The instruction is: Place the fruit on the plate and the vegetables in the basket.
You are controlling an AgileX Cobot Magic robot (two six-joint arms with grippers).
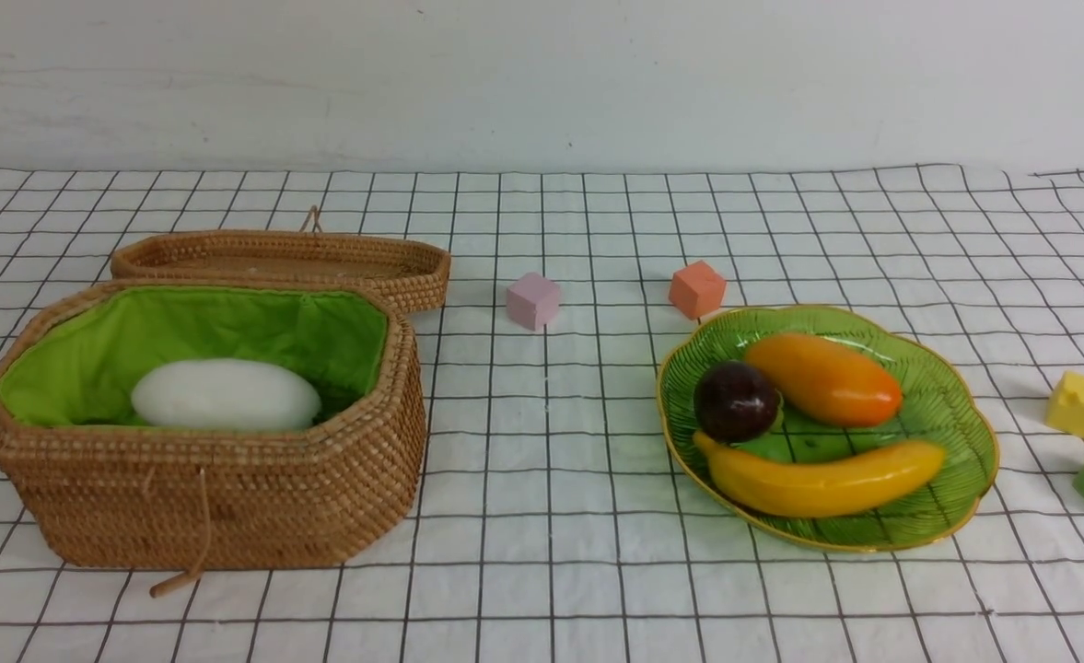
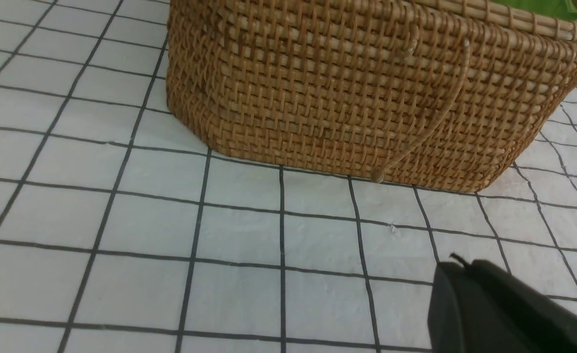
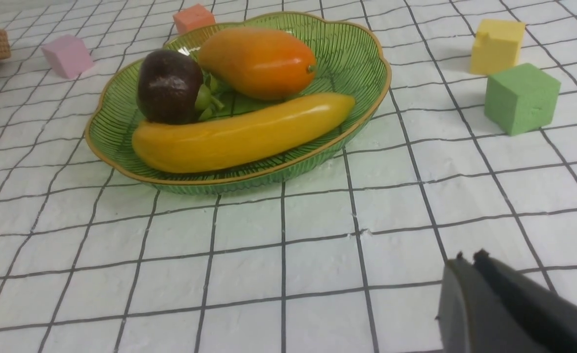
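One banana [image 1: 822, 478], pointing right, one mango [image 1: 823, 379] angled and one mangosteen [image 1: 737, 401] share the plate's [image 1: 961, 460] left and middle. One white radish [image 1: 227, 394] lies lengthwise, left to right, in the basket [image 1: 228, 506]. The left [image 2: 469, 274] gripper is pressed together, the right one open just a crack.

From here I can make out just the tip of each claw, left [image 2: 464, 262] and right [image 3: 472, 260]: dark grey to black, slim and tapering, with small pointed nubs at the end, the rest out of sight.

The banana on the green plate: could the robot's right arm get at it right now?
Probably yes: the banana lies at the plate's near side with nothing on top, and the right claw looks empty, though it would have to open wider first.
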